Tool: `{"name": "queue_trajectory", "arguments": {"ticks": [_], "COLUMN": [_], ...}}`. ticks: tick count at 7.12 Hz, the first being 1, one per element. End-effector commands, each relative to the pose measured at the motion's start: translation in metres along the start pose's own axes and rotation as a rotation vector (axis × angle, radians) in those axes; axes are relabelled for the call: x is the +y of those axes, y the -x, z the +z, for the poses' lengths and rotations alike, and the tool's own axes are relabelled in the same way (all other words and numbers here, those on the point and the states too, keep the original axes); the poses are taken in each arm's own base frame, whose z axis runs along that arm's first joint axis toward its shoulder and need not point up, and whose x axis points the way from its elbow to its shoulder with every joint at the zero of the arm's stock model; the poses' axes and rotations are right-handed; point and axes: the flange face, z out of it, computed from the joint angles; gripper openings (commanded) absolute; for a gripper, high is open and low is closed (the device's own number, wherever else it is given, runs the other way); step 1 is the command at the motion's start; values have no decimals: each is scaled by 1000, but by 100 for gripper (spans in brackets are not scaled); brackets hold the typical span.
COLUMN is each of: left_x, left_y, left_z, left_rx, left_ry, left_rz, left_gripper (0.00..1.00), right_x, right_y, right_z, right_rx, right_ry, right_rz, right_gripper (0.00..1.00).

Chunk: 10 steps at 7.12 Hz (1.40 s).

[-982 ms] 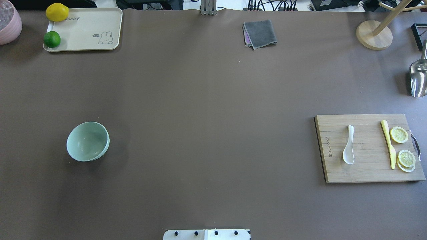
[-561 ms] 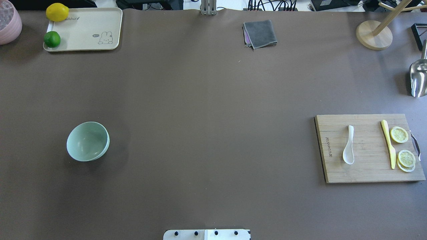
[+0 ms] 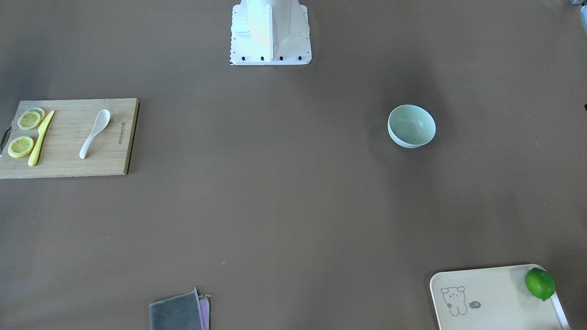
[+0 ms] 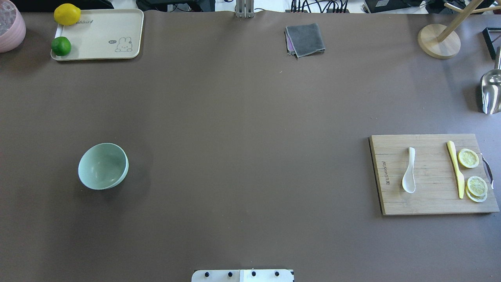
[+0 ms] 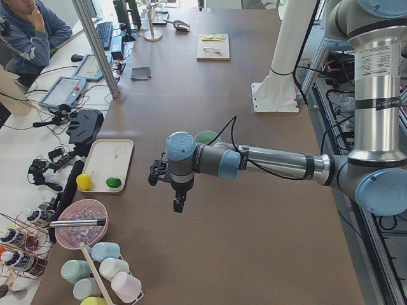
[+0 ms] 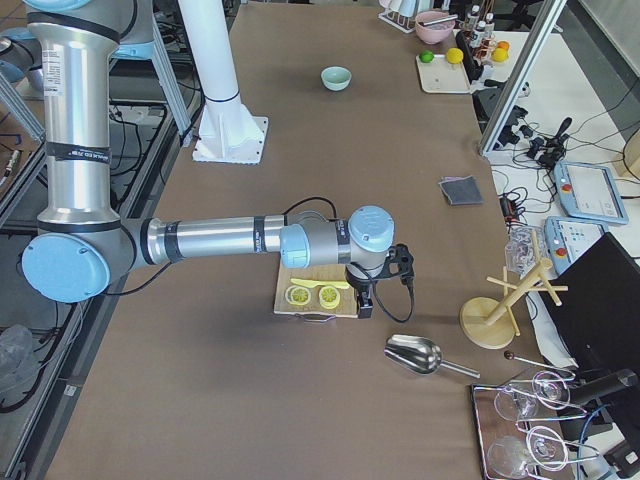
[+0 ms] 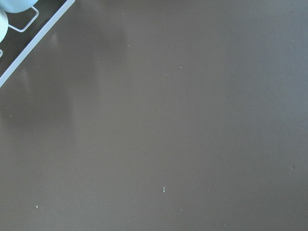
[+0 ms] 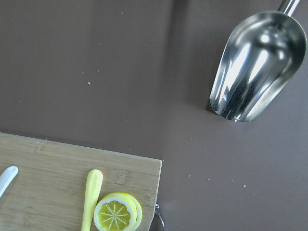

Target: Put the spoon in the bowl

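Observation:
The white spoon (image 4: pixel 409 172) lies on a wooden cutting board (image 4: pixel 426 203) at the table's right, scoop toward the robot; it also shows in the front view (image 3: pixel 94 134). Its handle tip shows in the right wrist view (image 8: pixel 7 175). The mint-green bowl (image 4: pixel 103 166) stands empty on the left, far from the spoon. The left gripper (image 5: pixel 180 203) hangs above the table beyond the bowl, seen only from the side. The right gripper (image 6: pixel 365 305) hangs over the board's outer end, seen only from the side. I cannot tell whether either is open or shut.
A yellow knife (image 4: pixel 456 169) and lemon slices (image 4: pixel 468 158) lie on the board. A metal scoop (image 4: pixel 491 92) and wooden stand (image 4: pixel 438 41) are at the back right. A grey cloth (image 4: pixel 305 39) is at the back. A tray (image 4: pixel 105 35) with a lime and lemon is at the back left.

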Motion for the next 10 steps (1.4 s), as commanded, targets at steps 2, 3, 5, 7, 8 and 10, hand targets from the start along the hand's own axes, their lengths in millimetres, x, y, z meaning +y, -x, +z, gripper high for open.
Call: {"name": "queue_trajectory", "arguments": {"ticks": [2,3,5,7,8,10], "left_x": [-16,-18,-27,-49,-45,-29], "left_y": [-15,-22,-60,-154,-186,-256], "left_z": [-12,-13,1,32,47,60], "left_rx": [19,31,68,151,186,228], "left_ry": [-65,-105,-108,-89,-75,-41], "left_rz": [67,113,89,50,8,-58], "left_gripper": [98,98,97,97,97,98], "right_x": [1,3,9,4,4,5], "right_y": [13,18,38,81,97,121], "right_z": [-10,-12,-10,11,19,39], "right_rx": [-5,-25,-85,-106,-108,-117], "right_ry": [-33,-39,-68,-34,-37,-24], "right_rz": [-41,-52,-111,-90,-96,-153], "right_gripper": [100,100,100,100,100,100]}}
